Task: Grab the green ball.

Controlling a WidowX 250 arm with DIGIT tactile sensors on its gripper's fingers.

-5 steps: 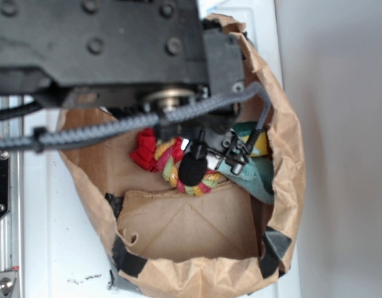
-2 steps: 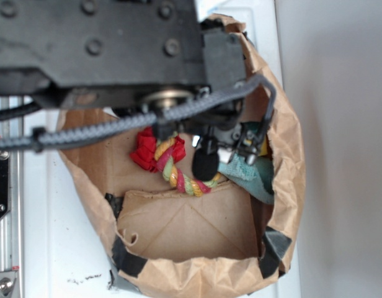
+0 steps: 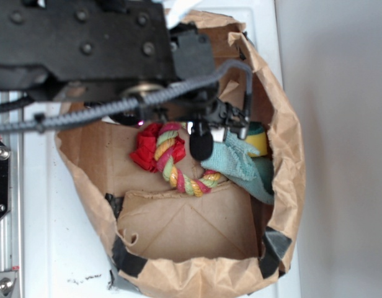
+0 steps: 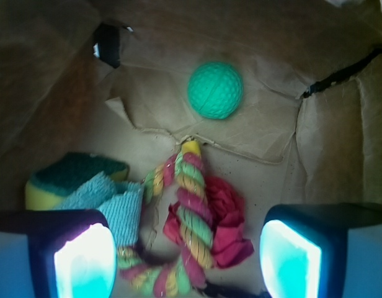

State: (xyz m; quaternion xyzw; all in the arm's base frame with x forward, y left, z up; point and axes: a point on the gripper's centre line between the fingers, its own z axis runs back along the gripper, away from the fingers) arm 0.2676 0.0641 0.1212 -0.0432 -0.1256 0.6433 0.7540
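The claw (image 4: 188, 251) hangs wide open and empty over the rope ring (image 4: 185, 230) in the paper bag (image 3: 284, 155), so the approach is in hand; next it must reach the green ball (image 4: 216, 90) lying apart on the bag floor.

End effector (image 4: 188, 261) pointing down, fingers (image 4: 79, 257) spread apart, holding nothing.

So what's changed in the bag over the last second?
The arm and gripper have shifted toward the top-left of the exterior view, uncovering more of the rope ring, teal cloth and yellow sponge. Nothing was grabbed or let go; the jaws stand open and empty. The green ball shows only in the wrist view, untouched. Rope ring, cloth, sponge and paper bag haven't moved.
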